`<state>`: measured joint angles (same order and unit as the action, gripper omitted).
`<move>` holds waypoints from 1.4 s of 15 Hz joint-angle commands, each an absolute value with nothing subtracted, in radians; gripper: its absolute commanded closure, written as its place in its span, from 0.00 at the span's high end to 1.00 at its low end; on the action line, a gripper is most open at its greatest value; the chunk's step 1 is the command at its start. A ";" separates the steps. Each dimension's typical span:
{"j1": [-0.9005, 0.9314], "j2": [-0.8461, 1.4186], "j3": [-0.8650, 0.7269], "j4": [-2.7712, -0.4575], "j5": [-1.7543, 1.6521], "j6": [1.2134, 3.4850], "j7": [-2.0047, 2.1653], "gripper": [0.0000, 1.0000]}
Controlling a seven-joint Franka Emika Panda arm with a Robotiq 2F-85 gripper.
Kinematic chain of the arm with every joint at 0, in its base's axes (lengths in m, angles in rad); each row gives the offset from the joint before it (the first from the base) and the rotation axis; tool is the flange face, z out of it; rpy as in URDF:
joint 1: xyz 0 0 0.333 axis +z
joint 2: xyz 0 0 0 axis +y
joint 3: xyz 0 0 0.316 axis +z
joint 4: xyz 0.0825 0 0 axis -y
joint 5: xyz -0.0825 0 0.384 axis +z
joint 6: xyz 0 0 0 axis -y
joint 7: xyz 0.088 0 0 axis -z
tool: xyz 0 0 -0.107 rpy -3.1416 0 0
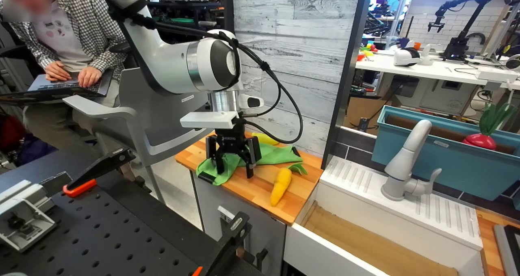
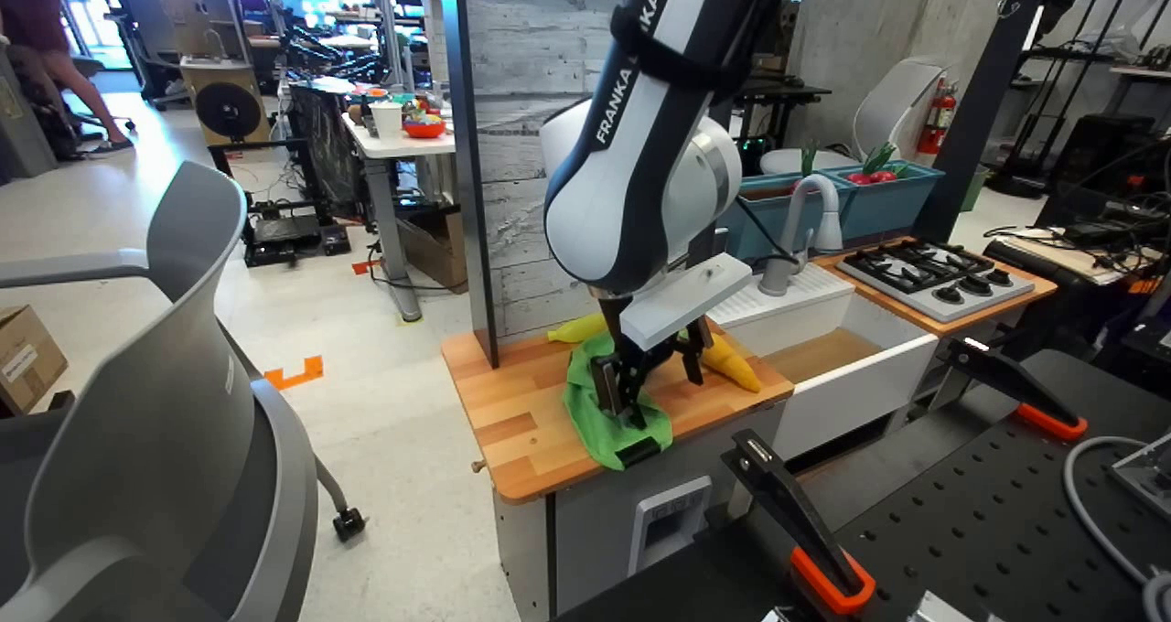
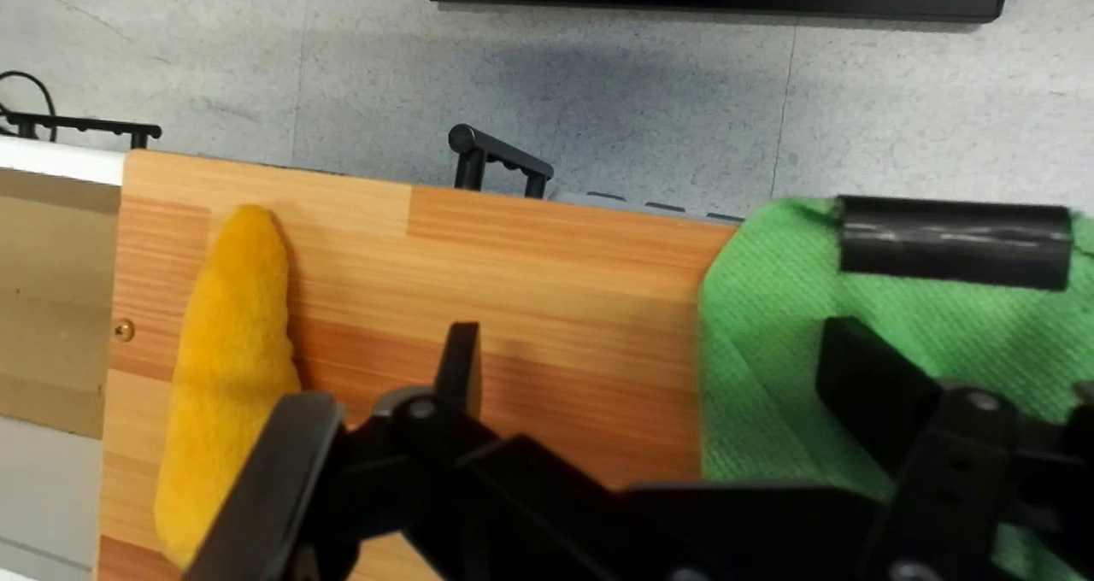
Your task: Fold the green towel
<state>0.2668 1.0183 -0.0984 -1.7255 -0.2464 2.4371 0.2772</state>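
Note:
The green towel [image 1: 278, 154] lies rumpled on the wooden counter, with a black strip at its front end. It also shows in an exterior view [image 2: 593, 425] and at the right of the wrist view [image 3: 761, 308]. My gripper [image 1: 235, 172] points down, low over the counter, also seen in an exterior view [image 2: 665, 397]. Its fingers are wide apart in the wrist view [image 3: 656, 337]. One finger is over the towel, the other over bare wood beside the towel's edge. Nothing is held between them. The gripper hides part of the towel. Whether the fingertips touch the cloth cannot be told.
A yellow-orange carrot-shaped plush [image 1: 281, 186] lies on the wooden counter [image 2: 521, 402] by the sink side. A yellow banana-shaped object [image 2: 578, 329] lies at the back by the grey wood panel [image 1: 300, 44]. A white sink with a faucet [image 1: 406, 162] adjoins. A chair [image 2: 155, 421] stands nearby.

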 commanded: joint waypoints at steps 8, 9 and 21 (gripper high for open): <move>0.233 1.043 -0.078 -1.725 -0.202 2.583 0.244 0.27; 0.237 1.046 -0.079 -1.722 -0.204 2.579 0.245 0.19; 0.361 0.989 -0.134 -1.774 -0.262 2.496 0.292 0.02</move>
<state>0.3204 1.0190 -0.1331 -1.7376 -0.2507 2.5221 0.2680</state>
